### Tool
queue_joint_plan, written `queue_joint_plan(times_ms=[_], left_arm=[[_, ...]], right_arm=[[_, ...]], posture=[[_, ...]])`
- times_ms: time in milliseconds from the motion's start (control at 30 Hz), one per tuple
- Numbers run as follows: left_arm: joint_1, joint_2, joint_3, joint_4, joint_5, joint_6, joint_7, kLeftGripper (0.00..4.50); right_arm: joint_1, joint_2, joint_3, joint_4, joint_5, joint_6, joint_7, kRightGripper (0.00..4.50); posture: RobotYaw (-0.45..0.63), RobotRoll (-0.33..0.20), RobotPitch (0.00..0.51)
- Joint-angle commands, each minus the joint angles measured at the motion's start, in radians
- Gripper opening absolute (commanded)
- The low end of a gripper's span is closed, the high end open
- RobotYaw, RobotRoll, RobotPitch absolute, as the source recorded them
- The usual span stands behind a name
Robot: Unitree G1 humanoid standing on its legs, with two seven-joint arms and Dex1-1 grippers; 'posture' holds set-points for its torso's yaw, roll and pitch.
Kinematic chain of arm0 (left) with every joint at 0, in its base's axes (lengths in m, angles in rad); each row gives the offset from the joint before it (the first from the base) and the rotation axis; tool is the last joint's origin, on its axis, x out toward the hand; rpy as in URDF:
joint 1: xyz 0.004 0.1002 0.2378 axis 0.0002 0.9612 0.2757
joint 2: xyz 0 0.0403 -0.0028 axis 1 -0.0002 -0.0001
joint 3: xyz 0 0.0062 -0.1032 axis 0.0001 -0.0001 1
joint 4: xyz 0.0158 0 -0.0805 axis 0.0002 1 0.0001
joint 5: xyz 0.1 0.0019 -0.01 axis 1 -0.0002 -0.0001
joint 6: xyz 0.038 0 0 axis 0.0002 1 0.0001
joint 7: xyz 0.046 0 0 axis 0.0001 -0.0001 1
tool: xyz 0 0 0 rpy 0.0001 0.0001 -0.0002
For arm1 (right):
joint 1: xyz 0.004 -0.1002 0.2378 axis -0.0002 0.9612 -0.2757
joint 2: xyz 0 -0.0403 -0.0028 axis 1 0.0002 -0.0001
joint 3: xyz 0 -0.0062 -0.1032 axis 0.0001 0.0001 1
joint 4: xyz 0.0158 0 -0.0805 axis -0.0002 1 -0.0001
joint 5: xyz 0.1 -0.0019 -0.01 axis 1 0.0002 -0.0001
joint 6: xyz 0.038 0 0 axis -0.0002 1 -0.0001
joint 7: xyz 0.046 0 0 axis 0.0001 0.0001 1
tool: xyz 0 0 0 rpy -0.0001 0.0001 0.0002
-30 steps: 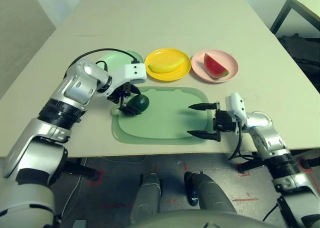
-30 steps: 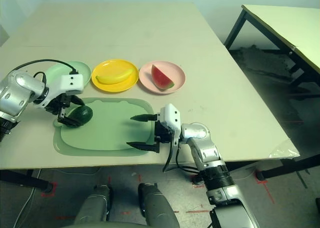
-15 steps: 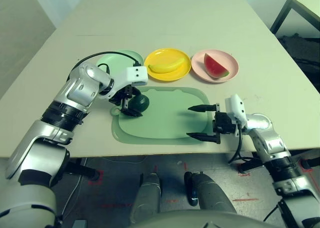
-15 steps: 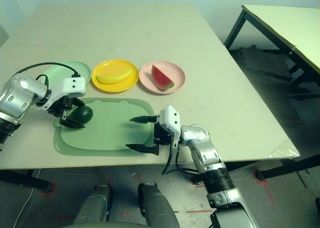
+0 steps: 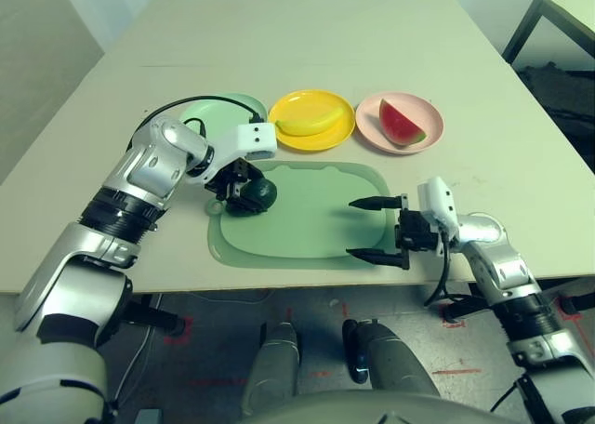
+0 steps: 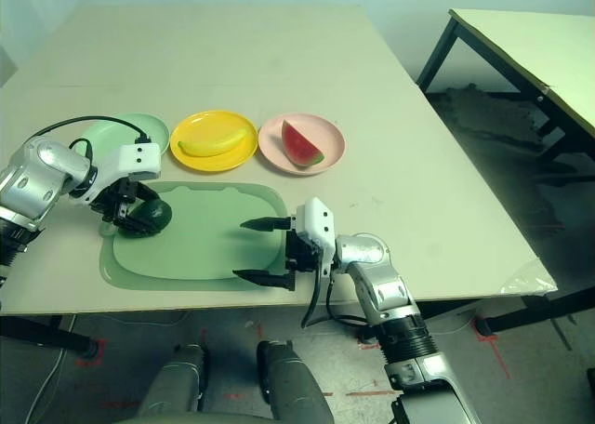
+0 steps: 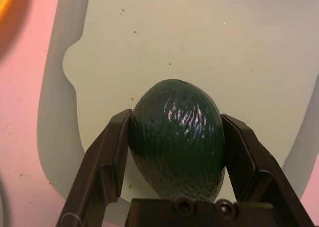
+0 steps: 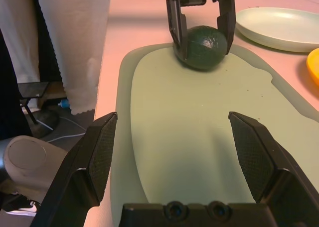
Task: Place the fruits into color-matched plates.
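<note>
My left pincer [image 7: 177,121] is closed snug around the avocado [image 7: 177,142], mat edge close by, bare mat [image 5: 311,210] toward my wide-open, empty right pincer [image 8: 173,118]; avocado's long axis runs along my fingers.

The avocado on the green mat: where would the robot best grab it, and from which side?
Probably across its rounded middle, from above, one jaw on each flank. The avocado is egg-shaped and lies on its side on the mat, so its flanks are within reach; the left gripper already has them between its jaws.
</note>
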Motion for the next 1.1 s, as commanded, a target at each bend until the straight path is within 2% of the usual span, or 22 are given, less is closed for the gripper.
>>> queue_joint_plan(times_ms=[33, 200, 267, 367, 433, 600, 733, 833, 1100], left_arm=[[-0.017, 0.008, 0.003, 0.019, 0.009, -0.004, -0.015, 3.08], [-0.117, 0.001, 0.035, 0.127, 0.02, -0.063, 0.008, 3.08], [-0.175, 0.002, 0.042, 0.214, 0.036, -0.114, 0.03, 3.08], [-0.257, 0.004, 0.051, 0.373, 0.071, -0.222, 0.078, 3.08], [-0.317, 0.012, 0.049, 0.495, 0.113, -0.323, 0.137, 3.08], [-0.431, 0.003, 0.038, 0.792, 0.219, -0.54, 0.344, 3.08], [-0.453, -0.02, 0.021, 0.922, 0.29, -0.659, 0.493, 3.08], [-0.452, -0.045, 0.033, 0.981, 0.308, -0.692, 0.578, 3.08], [-0.402, -0.087, 0.021, 1.034, 0.371, -0.763, 0.729, 3.08]], right_arm=[[-0.002, -0.002, 0.001, -0.016, 0.005, 0.006, -0.006, 4.5], [-0.007, 0.021, -0.011, -0.02, 0.023, 0.019, -0.038, 4.5], [-0.011, 0.046, -0.036, -0.019, 0.032, 0.039, -0.102, 4.5], [-0.008, 0.09, -0.087, -0.043, 0.057, 0.092, -0.222, 4.5], [0.013, 0.102, -0.1, -0.057, 0.034, 0.086, -0.283, 4.5], [0.061, 0.146, -0.11, -0.097, 0.0, 0.072, -0.422, 4.5], [0.092, 0.169, -0.103, -0.155, -0.004, 0.075, -0.475, 4.5], [0.109, 0.158, -0.104, -0.204, 0.002, 0.092, -0.487, 4.5], [0.14, 0.101, -0.128, -0.252, 0.02, 0.13, -0.495, 4.5]], posture=[[-0.08, 0.0, 0.139], [-0.07, 0.0, 0.141], [-0.06, 0.0, 0.14], [-0.06, 0.0, 0.14], [-0.06, 0.0, 0.14], [-0.07, 0.0, 0.146], [-0.1, 0.0, 0.155], [-0.11, 0.0, 0.163], [-0.14, 0.0, 0.182]])
